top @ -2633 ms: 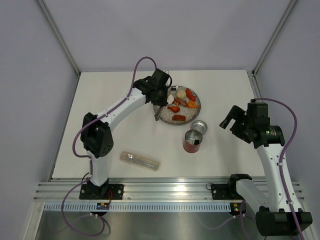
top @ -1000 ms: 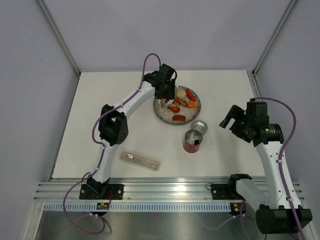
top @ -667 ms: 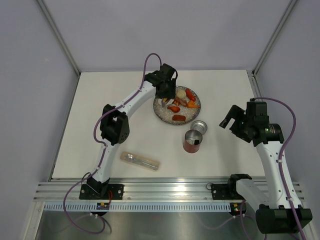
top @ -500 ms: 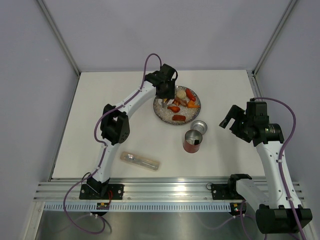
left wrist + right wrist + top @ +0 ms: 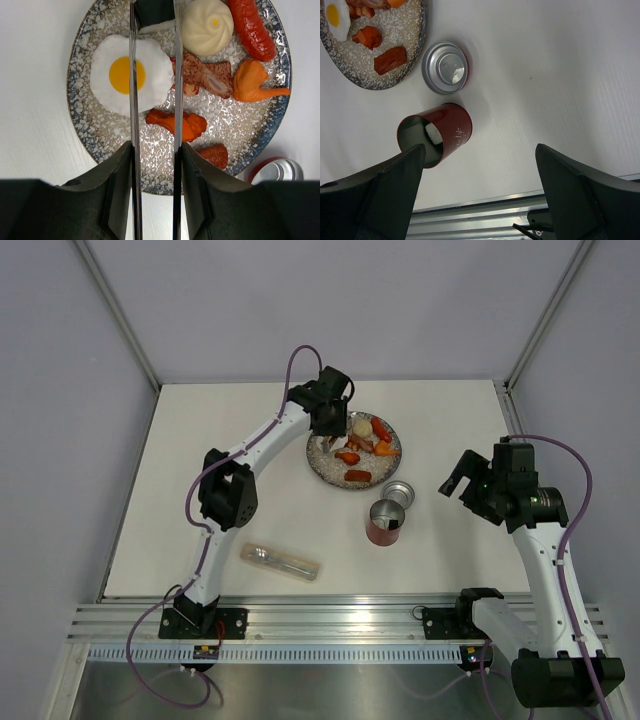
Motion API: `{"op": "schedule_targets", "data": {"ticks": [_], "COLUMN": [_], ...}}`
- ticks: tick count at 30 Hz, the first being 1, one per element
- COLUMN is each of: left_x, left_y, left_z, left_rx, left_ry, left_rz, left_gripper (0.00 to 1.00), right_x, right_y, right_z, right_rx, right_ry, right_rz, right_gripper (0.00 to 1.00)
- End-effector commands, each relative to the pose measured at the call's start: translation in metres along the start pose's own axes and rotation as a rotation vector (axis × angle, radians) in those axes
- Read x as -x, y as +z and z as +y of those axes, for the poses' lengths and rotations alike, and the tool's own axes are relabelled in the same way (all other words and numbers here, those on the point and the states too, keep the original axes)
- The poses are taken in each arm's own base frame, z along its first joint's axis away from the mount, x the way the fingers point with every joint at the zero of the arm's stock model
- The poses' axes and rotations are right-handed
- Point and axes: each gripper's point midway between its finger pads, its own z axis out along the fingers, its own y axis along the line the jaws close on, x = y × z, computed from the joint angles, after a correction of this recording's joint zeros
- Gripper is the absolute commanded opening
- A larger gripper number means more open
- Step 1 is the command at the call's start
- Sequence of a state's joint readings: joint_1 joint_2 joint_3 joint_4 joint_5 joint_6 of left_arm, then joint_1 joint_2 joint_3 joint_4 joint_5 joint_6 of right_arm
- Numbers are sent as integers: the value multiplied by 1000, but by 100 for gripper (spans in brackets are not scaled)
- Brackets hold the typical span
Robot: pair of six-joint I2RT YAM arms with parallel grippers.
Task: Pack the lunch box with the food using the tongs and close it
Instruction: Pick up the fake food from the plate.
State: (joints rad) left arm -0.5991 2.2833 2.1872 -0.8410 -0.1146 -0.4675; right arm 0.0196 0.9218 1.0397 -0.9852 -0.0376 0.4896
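Observation:
My left gripper point(image 5: 154, 150) is shut on the tongs point(image 5: 133, 100), one silver arm against each finger. The arms run out over the speckled plate point(image 5: 85, 125), their tips either side of a black-and-white sushi block point(image 5: 152, 12) at its far edge. The rest of the food on the plate includes a fried egg point(image 5: 120, 75), a pale bun point(image 5: 207, 27), a sausage point(image 5: 250, 30) and an orange shrimp point(image 5: 252, 80). The red lunch box point(image 5: 445, 130) stands open with a white piece point(image 5: 434, 134) inside. Its lid point(image 5: 445, 67) lies upside down beside it. My right gripper point(image 5: 480, 150) hangs open and empty, right of the lunch box.
A clear plastic case point(image 5: 279, 561) lies near the front left of the table. The lunch box point(image 5: 386, 523) and lid point(image 5: 399, 491) sit just in front of the plate point(image 5: 325, 468). A metal rail runs along the near edge.
Since the earliest frame the left arm has stretched further back, carrying the tongs to the plate's far left side. Over the last second it barely moves. The right arm is still.

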Motion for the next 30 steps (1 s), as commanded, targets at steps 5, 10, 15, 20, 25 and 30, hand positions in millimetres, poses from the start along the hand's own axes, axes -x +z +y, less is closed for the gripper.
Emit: {"op": "schedule_targets", "data": {"ticks": [5,10,15,20,25,30], "left_x": [47,46,41,23,-20,-79], "left_y": [-67,-76,-106,-152,-204,-227], "left_z": [-5,-6,-12,-22,-43,-56], "left_rx": [-49,-59,-94,-167,-240,-299], "left_ry": [0,10,38,94,231,338], "left_rz": [-168,-171,-187,-196,-174,-87], "left_gripper": [0,0,0,0,0,0], "right_x": [9,10,10,10,12,15], "right_y": [-9,-12,-12,-10,-9,-8], "right_z": [5,6,5,5,6,6], "right_rx": [22,23,18,19,18,16], "right_ry": [-8,-8,-11,-14,-17,-21], "right_rz": [-45,-49,-51,-50,-51,-56], "right_gripper": [100,100,99,99,100,100]}}
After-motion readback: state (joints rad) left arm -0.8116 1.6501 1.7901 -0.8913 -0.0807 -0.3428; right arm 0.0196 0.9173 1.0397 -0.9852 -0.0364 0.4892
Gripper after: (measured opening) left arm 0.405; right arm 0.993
